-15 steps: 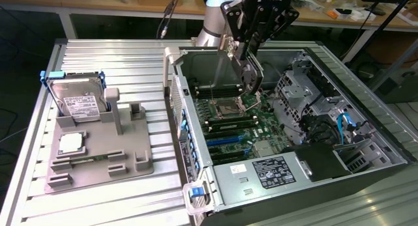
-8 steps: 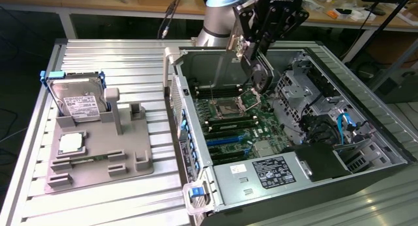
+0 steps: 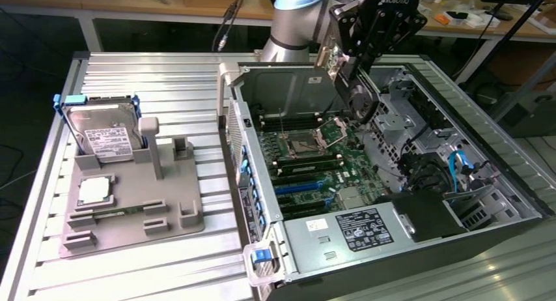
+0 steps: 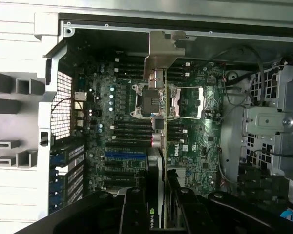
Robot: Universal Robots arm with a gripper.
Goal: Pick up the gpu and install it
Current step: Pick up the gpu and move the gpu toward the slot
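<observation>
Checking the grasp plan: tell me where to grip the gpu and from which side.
Probably best: pinch the gpu across its two flat faces at the upper long edge, coming from above, as the pincer does: it hangs edge-on over the open case, lower edge free.

One gpu (image 4: 163, 51), one hard drive (image 3: 103, 137), one computer case (image 3: 287, 92)

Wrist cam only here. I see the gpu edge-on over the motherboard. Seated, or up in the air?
Observer: In the air. Exterior view: the gpu hangs from the pincer above the open case, apparently clear of the motherboard.
Operator: What's on the grey stand beside the case?
Observer: A hard drive stands upright in it, to the exterior view's left of the case.
Operator: Processor?
Observer: A square silver chip lies flat on the stand, nearer the camera than the drive.
</observation>
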